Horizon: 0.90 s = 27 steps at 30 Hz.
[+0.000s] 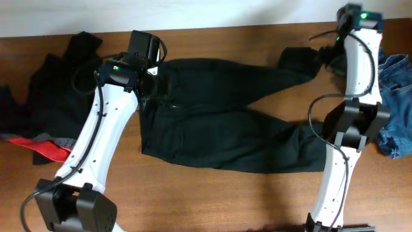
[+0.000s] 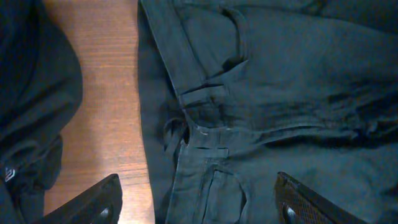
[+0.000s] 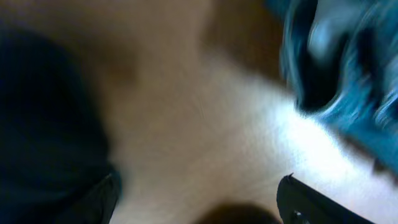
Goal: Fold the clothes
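Note:
Long black trousers [image 1: 219, 122] lie spread flat across the middle of the table, waistband at the left, legs running right. My left gripper [image 1: 151, 71] hangs over the waistband; in the left wrist view the left gripper [image 2: 198, 208] is open and empty above the belt loops and pocket of the trousers [image 2: 261, 112]. My right gripper [image 1: 335, 55] is at the far right near the upper leg's end. The right wrist view is blurred: the right gripper [image 3: 199, 205] is open over bare table, black cloth [image 3: 43, 124] at left, blue denim jeans [image 3: 342, 68] at upper right.
A pile of black garments [image 1: 51, 96] lies at the left, one with a red-and-grey edge [image 1: 48, 147]. Blue denim jeans [image 1: 396, 103] lie bunched at the right edge. The table's back edge meets a white wall [image 1: 193, 13].

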Each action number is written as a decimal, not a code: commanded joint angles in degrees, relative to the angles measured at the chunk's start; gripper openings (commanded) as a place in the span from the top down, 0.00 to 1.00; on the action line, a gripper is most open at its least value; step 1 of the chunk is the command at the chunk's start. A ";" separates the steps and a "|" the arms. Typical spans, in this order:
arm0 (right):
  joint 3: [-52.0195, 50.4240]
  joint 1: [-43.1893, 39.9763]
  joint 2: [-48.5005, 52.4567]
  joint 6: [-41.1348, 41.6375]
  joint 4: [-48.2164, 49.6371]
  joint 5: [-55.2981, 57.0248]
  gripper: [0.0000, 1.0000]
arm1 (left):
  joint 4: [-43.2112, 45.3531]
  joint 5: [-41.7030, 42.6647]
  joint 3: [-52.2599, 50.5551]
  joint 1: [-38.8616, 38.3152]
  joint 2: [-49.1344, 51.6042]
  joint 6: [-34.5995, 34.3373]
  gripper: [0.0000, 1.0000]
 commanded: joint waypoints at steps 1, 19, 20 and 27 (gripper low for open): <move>12.52 0.55 -4.17 -11.02 2.25 -7.96 0.14 | 0.44 -0.83 0.87 -0.02 0.96 0.94 0.22; -6.01 2.47 -1.68 -25.35 21.53 -16.63 0.14 | 0.48 -0.44 0.87 -0.13 3.76 0.96 0.22; -8.07 2.54 -1.68 -26.25 22.60 -16.59 0.15 | 0.50 -0.44 0.87 -0.13 3.76 0.96 0.22; -14.45 2.36 -1.68 -28.79 27.26 -16.37 0.54 | 0.48 -0.42 0.87 -0.13 3.78 0.96 0.22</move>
